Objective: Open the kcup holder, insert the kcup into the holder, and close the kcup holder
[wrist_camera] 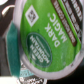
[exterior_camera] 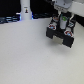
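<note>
From where I stand, the white table (exterior_camera: 30, 57) is bare in front and takes up most of the room. Farther back, at about two o'clock from the middle of the table, sits the black box (exterior_camera: 61, 36) that holds the pods. Its front looks pulled out toward me, but the picture is too blurry to be sure. The robot's gripper (exterior_camera: 63, 22) hangs right over the box, with its gray arm coming down from twelve o'clock. Between its fingers is the little pod (exterior_camera: 63, 21), white with a green top, just above the box.

Up close in the wrist view, the pod (wrist_camera: 47, 42) fills almost everything. Its green lid has white words on it, "DARK MAGIC", and a round mark. The gripper is clamped on the pod, though the fingers themselves are hard to make out.

At the very back, near eleven o'clock, a white bottle shape (exterior_camera: 24, 11) stands against the dark wall.
</note>
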